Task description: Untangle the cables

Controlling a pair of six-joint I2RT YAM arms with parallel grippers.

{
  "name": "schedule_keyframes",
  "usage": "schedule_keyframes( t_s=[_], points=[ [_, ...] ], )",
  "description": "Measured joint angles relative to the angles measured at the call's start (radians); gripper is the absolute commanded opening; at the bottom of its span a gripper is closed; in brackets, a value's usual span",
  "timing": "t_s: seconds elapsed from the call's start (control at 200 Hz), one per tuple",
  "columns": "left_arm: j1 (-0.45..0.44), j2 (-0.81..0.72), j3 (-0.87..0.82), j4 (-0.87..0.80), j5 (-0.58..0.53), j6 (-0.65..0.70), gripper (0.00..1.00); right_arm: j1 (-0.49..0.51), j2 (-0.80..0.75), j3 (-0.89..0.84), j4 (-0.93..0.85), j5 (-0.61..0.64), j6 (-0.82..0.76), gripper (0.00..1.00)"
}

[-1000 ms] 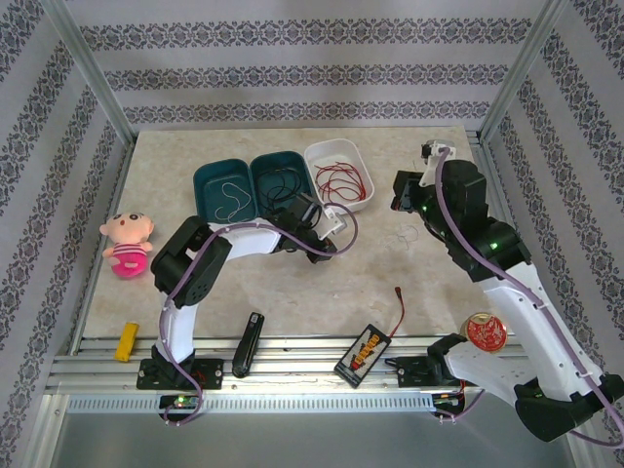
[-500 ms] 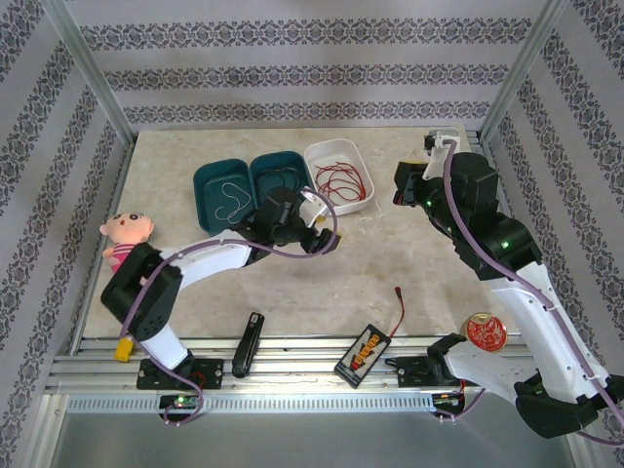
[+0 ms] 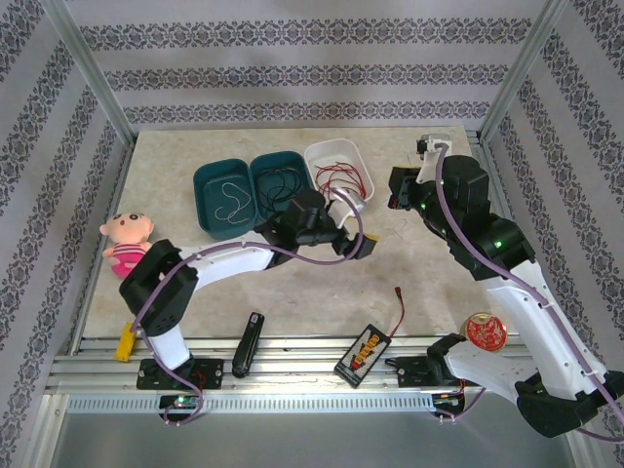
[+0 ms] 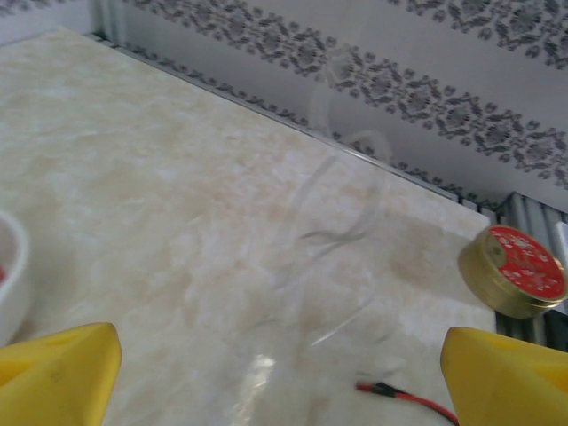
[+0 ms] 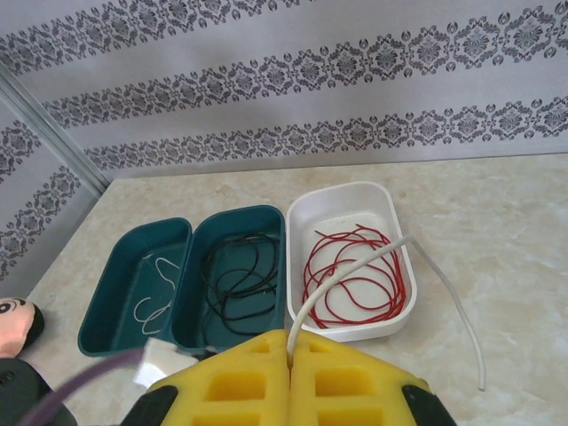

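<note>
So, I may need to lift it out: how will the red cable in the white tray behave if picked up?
Probably floppy: the red cable is very thin and lies in loose loops. Likely light. Its overlapping loops in the white tray may snag or trail.

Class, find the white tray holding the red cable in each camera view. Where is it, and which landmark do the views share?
Top external: white tray at the table's far middle, right of two teal trays.
Left wrist: its rim at the left edge.
Right wrist: centre, right of the teal trays.
Shared landmark: the marble tabletop.
</note>
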Motion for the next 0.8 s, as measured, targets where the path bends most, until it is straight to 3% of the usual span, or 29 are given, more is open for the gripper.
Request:
schedule_keyframes(
  t_s=[0.05,0.2,0.36,0.56,0.625,0.799],
  points=[
    [-0.015,0.021,0.023,-0.011,0.002,0.011,0.91,0.004,0.0,-0.003,0.0,0.0,0.002,0.0],
    [-0.03,0.057,0.053,-0.042,-0.005,0.047,0.61,0.006,-0.003,-0.003,0.0,0.0,0.004,0.0],
    [-0.029,0.063,0.045,-0.056,-0.021,0.064,0.42,0.006,-0.004,-0.003,0.0,0.0,0.003,0.0],
    [-0.014,0.064,-0.002,-0.056,-0.036,0.062,0.1,0.006,-0.004,-0.003,0.0,0.001,0.002,0.0],
    [-0.01,0.064,-0.005,-0.056,-0.035,0.062,0.05,0.006,-0.004,-0.003,0.0,0.001,0.002,0.0],
    [-0.009,0.066,-0.009,-0.055,-0.035,0.063,0.05,0.006,-0.004,0.012,-0.003,0.01,-0.01,0.0]
  ],
)
